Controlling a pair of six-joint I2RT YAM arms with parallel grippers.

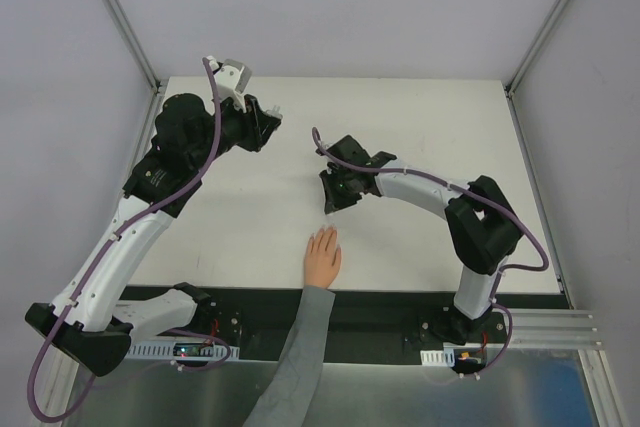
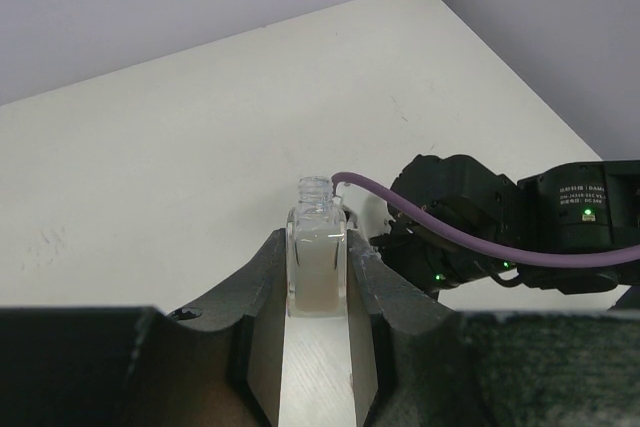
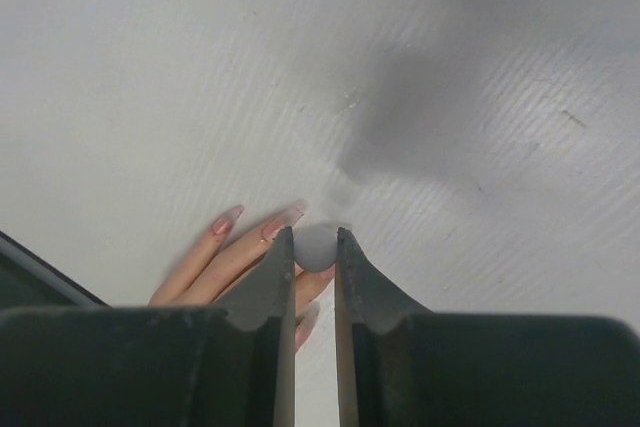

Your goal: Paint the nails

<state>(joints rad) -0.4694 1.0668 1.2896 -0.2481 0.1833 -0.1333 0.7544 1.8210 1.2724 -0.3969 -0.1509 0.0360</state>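
A pale hand [image 1: 322,257] lies flat at the table's near middle, fingers together, wrist in a grey sleeve [image 1: 300,347]. In the right wrist view its long pinkish nails [image 3: 227,219] point up-right. My right gripper [image 3: 315,237] is shut on a small round grey cap [image 3: 315,248] directly over the fingertips; the brush below is hidden. In the top view that gripper [image 1: 333,202] hangs just beyond the fingertips. My left gripper [image 2: 320,242] is shut on a small clear bottle [image 2: 318,262] of whitish liquid, its neck open, held left of the middle.
The white table [image 1: 420,117] is walled by grey panels with aluminium posts [image 1: 120,17] at the back corners. The right arm's black wrist and purple cable [image 2: 480,227] show just beyond the bottle. A black rail [image 1: 380,307] runs along the near edge.
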